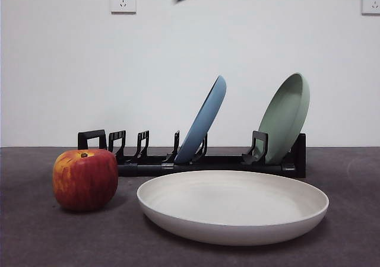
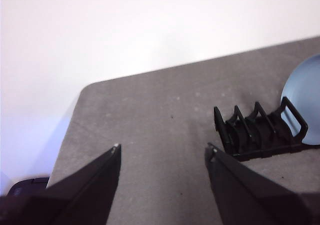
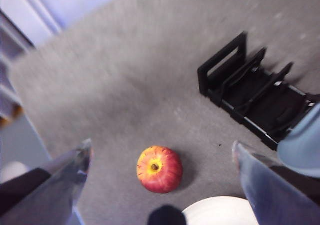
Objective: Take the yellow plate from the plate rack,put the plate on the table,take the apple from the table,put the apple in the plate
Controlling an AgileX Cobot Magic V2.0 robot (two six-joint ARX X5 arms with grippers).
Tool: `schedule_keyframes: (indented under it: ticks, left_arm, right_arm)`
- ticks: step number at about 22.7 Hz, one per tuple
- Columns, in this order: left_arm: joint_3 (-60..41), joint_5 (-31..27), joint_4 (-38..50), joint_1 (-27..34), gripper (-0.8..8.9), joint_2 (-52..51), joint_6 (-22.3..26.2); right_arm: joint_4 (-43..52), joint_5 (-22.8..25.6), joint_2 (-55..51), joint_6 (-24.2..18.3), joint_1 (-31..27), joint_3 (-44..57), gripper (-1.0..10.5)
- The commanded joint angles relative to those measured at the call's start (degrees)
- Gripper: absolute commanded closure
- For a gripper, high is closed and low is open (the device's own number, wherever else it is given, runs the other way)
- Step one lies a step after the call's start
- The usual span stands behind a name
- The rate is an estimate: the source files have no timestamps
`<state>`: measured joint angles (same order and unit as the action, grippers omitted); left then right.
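Bench (image 1: 35, 243), dark grey, carries everything.

Plate rack (image 1: 196, 160) runs along the back. A light blue plate (image 1: 203, 120) and a pale green plate (image 1: 285, 117) lean in its slots; the other slots are bare.

Yellow plate (image 1: 233, 204), cream in colour, lies flat on the bench in front of the rack, nothing in it. Judged from this, the first two steps are done and the apple pick is the step in hand.

Apple (image 1: 85, 178) stands upright on the bench just beside the plate's rim, apart from it, stem dimple up.

Right end effector (image 3: 161, 152) hangs high over the bench with jaws spread wide and nothing between them. The apple (image 3: 159, 169) lies below it, roughly midway between the two jaws; the plate's rim shows near the apple on the wrist side, and the rack's loop end is well out beyond the jaw tips.

Left end effector (image 2: 162, 152), jaws apart and empty, is still moving over bare bench; only the rack's end and a slice of blue plate lie off to one side of it.

Next move, as I read it: the right end effector needs a straight descent, centred on the apple, with jaws closing at its widest girth. The fruit is round and smooth and may roll if one jaw touches first.
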<state>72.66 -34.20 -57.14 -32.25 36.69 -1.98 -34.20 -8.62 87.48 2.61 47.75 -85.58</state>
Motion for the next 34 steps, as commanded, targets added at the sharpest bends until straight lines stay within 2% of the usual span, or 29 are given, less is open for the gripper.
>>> schedule_keyframes:
  ticks: [1, 7, 10, 16, 20, 21, 22, 24, 28, 34]
  left_arm:
    - [-0.2, -0.2, -1.4, 0.2, 5.31, -0.9, -1.1]
    - [-0.2, -0.2, -7.7, 0.2, 5.3, -1.6, -3.4]
    - [-0.2, -0.2, -7.7, 0.2, 5.31, -1.6, -4.1]
    - [-0.2, -0.2, -8.1, 0.2, 5.31, -1.6, -4.1]
    - [-0.2, -0.2, -9.2, 0.2, 5.31, -1.6, -4.2]
    - [-0.2, -0.2, -9.2, 0.2, 5.31, -1.6, -4.2]
    - [-0.2, -0.2, -9.2, 0.2, 5.31, -1.6, -4.2]
    - [-0.2, -0.2, -9.7, 0.2, 5.31, -1.6, -4.2]
    - [-0.2, -0.2, -10.0, 0.2, 5.31, -1.6, -4.3]
    - [-0.2, 0.2, -9.0, 0.1, 5.31, -1.6, -4.3]
  right_arm:
    - [-0.4, 2.4, 6.2, -3.3, 2.4, -2.5, 4.7]
    - [-0.1, 3.2, 18.4, -3.9, 5.6, -4.1, 4.7]
    - [1.9, 3.2, 23.9, -4.0, 6.0, -4.1, 4.7]
    - [6.8, 3.2, 30.3, -4.0, 6.4, -4.1, 4.7]
    - [6.7, 3.0, 33.7, -4.0, 6.4, -4.1, 4.8]
    - [6.7, 3.1, 34.3, -4.0, 6.4, -4.1, 5.1]
    - [6.7, 3.1, 34.7, -4.0, 6.4, -4.1, 6.1]
    - [6.7, 3.1, 34.7, -5.4, 6.8, -4.1, 9.5]
    - [6.3, 4.7, 32.2, -6.2, 7.2, -4.2, 9.6]
    - [2.0, 4.7, 18.2, -6.3, 5.6, -4.5, 9.5]
